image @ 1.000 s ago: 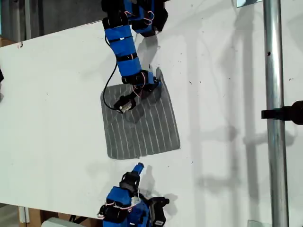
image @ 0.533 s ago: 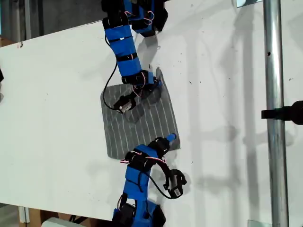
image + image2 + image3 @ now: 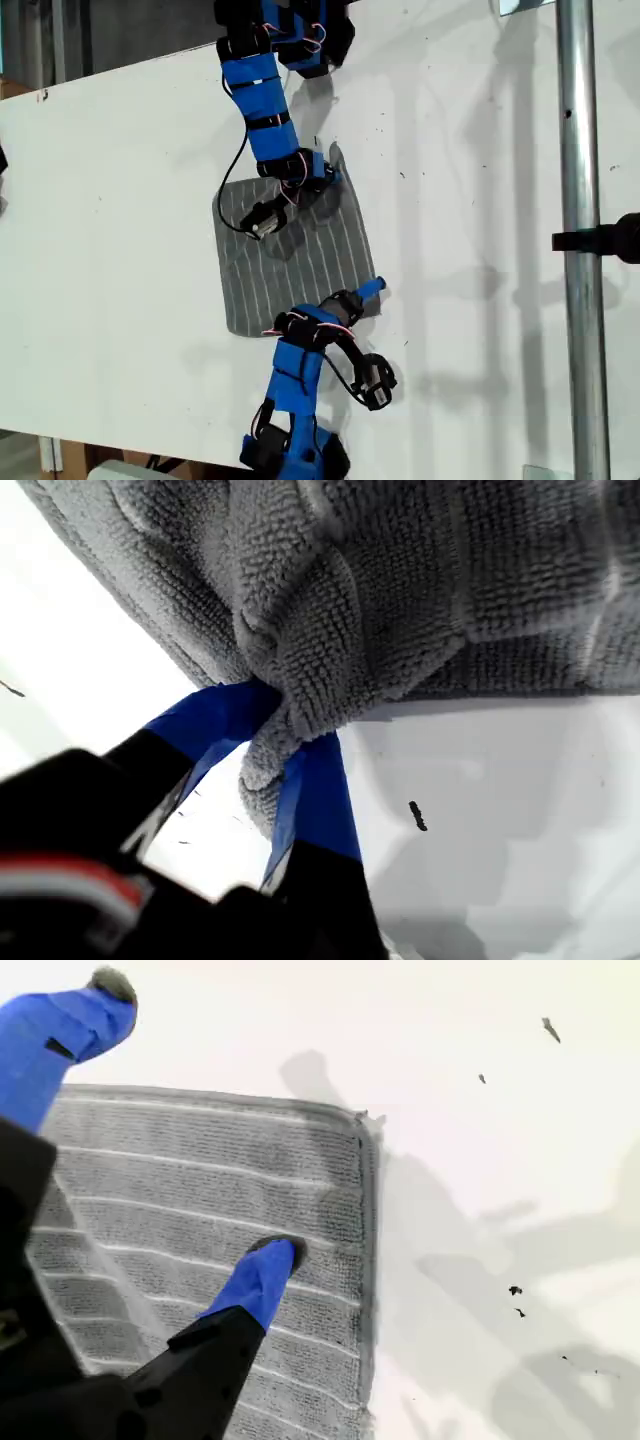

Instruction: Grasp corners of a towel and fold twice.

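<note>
On a white worktop [image 3: 480, 200], a grey, roughly square soft towel with thin white stripes [image 3: 300, 265] lies spread flat, a little toward the exterior view's left of centre. My first hand [image 3: 275, 770], its two blue-taped fingers [image 3: 315, 795] clenched on a bunched corner of the towel [image 3: 290, 715], belongs to the blue-and-black arm [image 3: 265, 110] reaching in from the top of the exterior view; there that hand [image 3: 265, 222] sits over the towel's upper part. My second hand [image 3: 185, 1145] stands released, jaws wide apart: one blue fingertip [image 3: 270, 1265] hovers over the striped pile just inside the towel's edge, the other [image 3: 75, 1015] hangs above bare worktop beyond the cloth. That second arm [image 3: 300, 370] comes up from the bottom of the exterior view, its blue tip [image 3: 368, 290] at the towel's lower corner on the exterior view's right [image 3: 372, 300]. A metal pole [image 3: 580, 240] runs top to bottom along the exterior view's right.
</note>
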